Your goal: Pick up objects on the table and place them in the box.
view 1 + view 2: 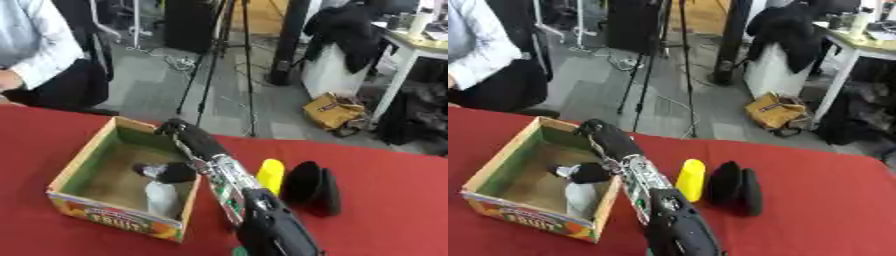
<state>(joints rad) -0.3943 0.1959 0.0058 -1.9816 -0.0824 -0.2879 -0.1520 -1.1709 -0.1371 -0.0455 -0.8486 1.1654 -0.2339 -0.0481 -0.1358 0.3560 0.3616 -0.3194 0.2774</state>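
Note:
A cardboard box [80, 162] with a FRUIT label stands on the red table at the left. My one arm in view [223, 185], taken to be the right, rises from the bottom edge along the box's right wall. Its dark hand [173, 173] is at the box's far right corner. A small grey piece [145, 170] shows at the left end of a dark thing in the box. Just below that dark thing, a white bottle-like thing [162, 198] stands in the box; I cannot tell whether they touch. Right of the arm, a yellow object [270, 175] and a black rounded object [312, 188] lie on the table.
A person in a white shirt [31, 45] sits at the table's far left edge. Beyond the table are a tripod [229, 60], a yellow bag [332, 111] on the floor and a white desk [411, 47]. The red cloth [394, 210] stretches to the right.

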